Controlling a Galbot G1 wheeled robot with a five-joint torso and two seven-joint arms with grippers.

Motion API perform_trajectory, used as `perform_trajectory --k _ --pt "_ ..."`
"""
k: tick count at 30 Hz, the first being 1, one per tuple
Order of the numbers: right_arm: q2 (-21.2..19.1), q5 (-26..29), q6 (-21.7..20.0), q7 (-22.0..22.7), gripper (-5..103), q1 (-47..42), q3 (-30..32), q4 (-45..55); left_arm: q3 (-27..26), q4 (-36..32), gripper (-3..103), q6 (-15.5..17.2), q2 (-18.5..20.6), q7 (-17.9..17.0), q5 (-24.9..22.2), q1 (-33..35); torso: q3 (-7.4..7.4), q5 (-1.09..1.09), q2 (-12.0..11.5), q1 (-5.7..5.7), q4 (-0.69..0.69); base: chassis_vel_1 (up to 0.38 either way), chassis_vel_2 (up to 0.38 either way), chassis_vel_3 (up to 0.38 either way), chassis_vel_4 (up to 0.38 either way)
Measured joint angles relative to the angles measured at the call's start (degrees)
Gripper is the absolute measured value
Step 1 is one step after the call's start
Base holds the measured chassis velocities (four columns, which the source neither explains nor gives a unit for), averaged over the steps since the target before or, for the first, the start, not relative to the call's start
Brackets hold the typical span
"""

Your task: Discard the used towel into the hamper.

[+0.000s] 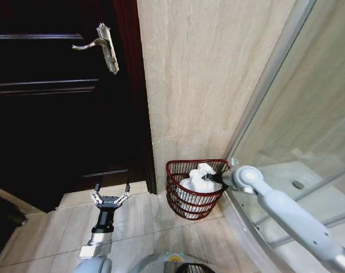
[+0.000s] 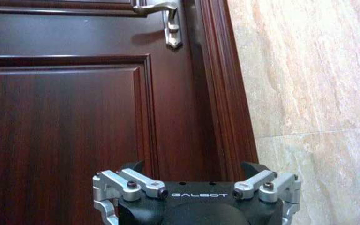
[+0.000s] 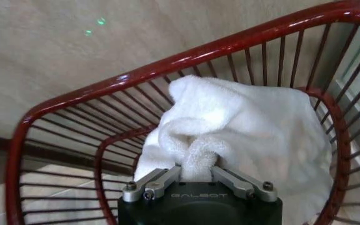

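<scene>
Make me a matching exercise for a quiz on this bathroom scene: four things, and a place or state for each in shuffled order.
Things:
1. towel
2. hamper
3. left gripper
4. door handle

Places or states:
A. open, over the floor by the door
B. on the dark door
C. pinched by the right gripper, inside the basket
D. on the floor against the tiled wall

Pairs: 1-C, 2-D, 3-A, 4-B

I read 1 brand word, "GALBOT", in pale capitals on the black body of the left gripper (image 2: 196, 206), between its 2 finger mounts. I read the same word on the black body of the right gripper (image 3: 198, 176), just under its fingers. I find no other legible text, label or number.
</scene>
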Motion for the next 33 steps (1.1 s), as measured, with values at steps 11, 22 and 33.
perform_trajectory --k 11,22,33 --pt "5.94 1.53 0.05 3.24 5 4.29 -5.78 -6.65 -0.92 0.45 100 -0.66 0.0 0.03 -1.71 0.93 0.01 0.02 0.01 0.0 0.0 0.0 0.0 0.0 0.0" --pt "7.64 4.43 0.08 6.3 5 6.37 -8.41 -10.27 -1.08 0.26 100 -1.05 0.0 0.04 -2.82 0.81 0.01 0.02 0.02 0.0 0.01 0.0 0.0 0.0 0.0" --pt "10.2 0.81 0.08 5.64 5 3.38 -7.63 -12.81 -1.4 0.53 100 -1.02 0.0 0.03 -3.54 0.49 0.01 0.03 0.02 0.0 0.0 0.0 0.0 0.0 0.0"
